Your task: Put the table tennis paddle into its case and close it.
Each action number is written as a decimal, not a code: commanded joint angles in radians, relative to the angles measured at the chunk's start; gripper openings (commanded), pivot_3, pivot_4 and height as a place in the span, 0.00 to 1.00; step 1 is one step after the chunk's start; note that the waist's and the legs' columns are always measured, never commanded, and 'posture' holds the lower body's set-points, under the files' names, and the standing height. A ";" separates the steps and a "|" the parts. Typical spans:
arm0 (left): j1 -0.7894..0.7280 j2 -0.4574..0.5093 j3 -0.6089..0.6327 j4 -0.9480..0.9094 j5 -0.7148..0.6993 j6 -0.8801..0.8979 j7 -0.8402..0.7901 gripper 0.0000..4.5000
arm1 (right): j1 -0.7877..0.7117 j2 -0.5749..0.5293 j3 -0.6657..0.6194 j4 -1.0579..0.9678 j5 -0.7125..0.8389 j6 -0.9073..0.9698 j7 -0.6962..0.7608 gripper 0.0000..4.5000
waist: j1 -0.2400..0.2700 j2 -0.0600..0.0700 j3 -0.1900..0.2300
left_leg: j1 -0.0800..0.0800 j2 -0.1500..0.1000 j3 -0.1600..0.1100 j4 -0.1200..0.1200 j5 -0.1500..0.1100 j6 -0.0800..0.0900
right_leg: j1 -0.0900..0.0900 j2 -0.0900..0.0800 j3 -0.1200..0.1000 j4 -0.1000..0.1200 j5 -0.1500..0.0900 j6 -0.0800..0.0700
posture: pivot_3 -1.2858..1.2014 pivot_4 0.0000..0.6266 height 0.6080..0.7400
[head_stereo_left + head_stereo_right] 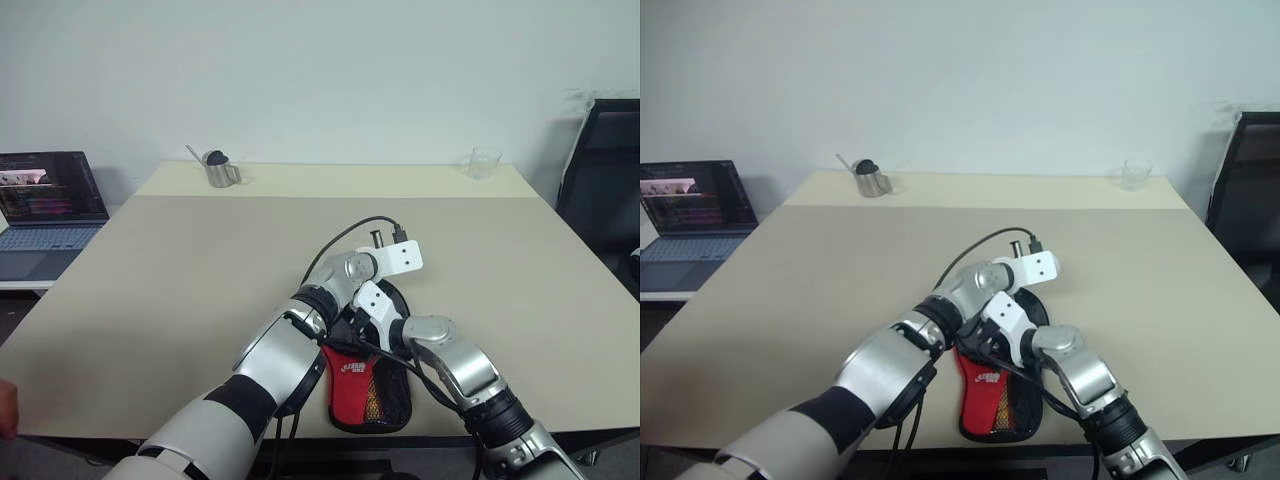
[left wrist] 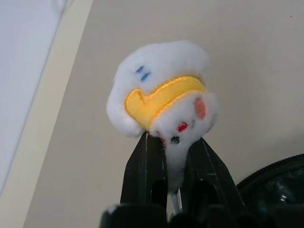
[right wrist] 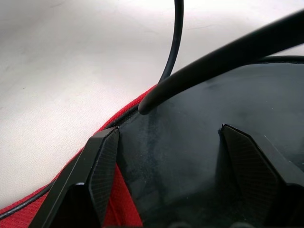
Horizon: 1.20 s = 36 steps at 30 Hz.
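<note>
Left end effector [image 2: 173, 159]: clamped on the plush charm [image 2: 161, 92], the zip pull.
Right end effector [image 3: 168, 156]: spread wide, pressing the case [image 1: 368, 385].
Case: near counter [image 1: 150, 270] edge.
Advice: pull steadily along the zip, case pinned.

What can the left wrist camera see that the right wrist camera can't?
Left wrist view: the left gripper is shut on a fluffy white and yellow charm.

Right wrist view: the right gripper is open over the case, right where its red part meets the black part, and black cables cross in front.

Both: the beige table and some of the case's black part.
</note>
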<state>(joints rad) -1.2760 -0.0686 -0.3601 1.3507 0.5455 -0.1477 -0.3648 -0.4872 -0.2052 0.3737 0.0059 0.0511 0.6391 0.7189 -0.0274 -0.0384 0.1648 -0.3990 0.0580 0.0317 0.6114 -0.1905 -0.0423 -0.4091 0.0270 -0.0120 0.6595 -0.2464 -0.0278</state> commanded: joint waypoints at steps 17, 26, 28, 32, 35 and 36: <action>0.010 -0.119 -0.019 -0.065 -0.050 0.006 -0.084 0.95 | -0.058 0.026 0.059 0.137 -0.027 0.049 0.008 0.84 | -0.002 0.000 -0.001 | 0.001 0.000 0.000 0.000 0.000 0.000 | 0.000 0.000 0.000 0.000 0.000 0.000 | 0.52 0.24 1.00; 0.041 0.197 0.271 -0.316 -0.401 0.150 -0.516 0.95 | -0.158 -0.030 0.008 0.175 -0.003 0.030 0.071 0.84 | -0.013 0.000 0.006 | -0.002 0.004 0.001 0.000 0.000 0.000 | -0.005 0.005 0.001 0.004 0.000 -0.001 | 0.52 0.24 1.00; 0.056 0.290 0.323 -0.425 -0.475 0.219 -0.601 0.95 | -0.173 -0.048 -0.004 0.165 0.009 0.034 0.088 0.84 | -0.020 0.000 0.007 | -0.004 0.004 0.001 -0.002 0.000 0.000 | -0.008 0.005 0.002 0.004 0.000 -0.001 | 0.52 0.24 1.00; 0.102 0.468 0.399 -0.629 -0.580 0.357 -0.698 0.95 | -0.176 -0.082 -0.008 0.154 0.018 0.025 0.117 0.84 | -0.023 0.000 0.007 | -0.009 0.005 0.001 -0.003 0.000 0.000 | -0.013 0.006 0.002 0.005 -0.001 -0.002 | 0.52 0.24 1.00; 0.173 0.599 0.398 -0.783 -0.614 0.416 -0.786 0.95 | -0.172 -0.092 -0.009 0.151 0.022 0.019 0.130 0.84 | -0.022 0.000 0.007 | -0.009 0.005 0.001 -0.003 0.000 -0.001 | -0.013 0.006 0.002 0.004 -0.001 -0.002 | 0.52 0.24 1.00; 0.198 0.640 0.402 -0.832 -0.637 0.441 -0.824 0.95 | -0.172 -0.096 -0.011 0.145 0.029 0.013 0.142 0.84 | -0.021 0.000 0.007 | -0.008 0.005 0.001 -0.002 0.000 -0.001 | -0.012 0.005 0.003 0.004 -0.001 -0.002 | 0.52 0.24 1.00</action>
<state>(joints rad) -1.0931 0.5368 0.0387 0.6162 -0.0500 0.2605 -1.1283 -0.6749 -0.2927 0.3630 0.1526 0.0680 0.6429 0.8399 -0.0483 -0.0383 0.1720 -0.4075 0.0625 0.0331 0.6094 -0.1908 -0.0430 -0.4214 0.0323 -0.0093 0.6639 -0.2474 -0.0298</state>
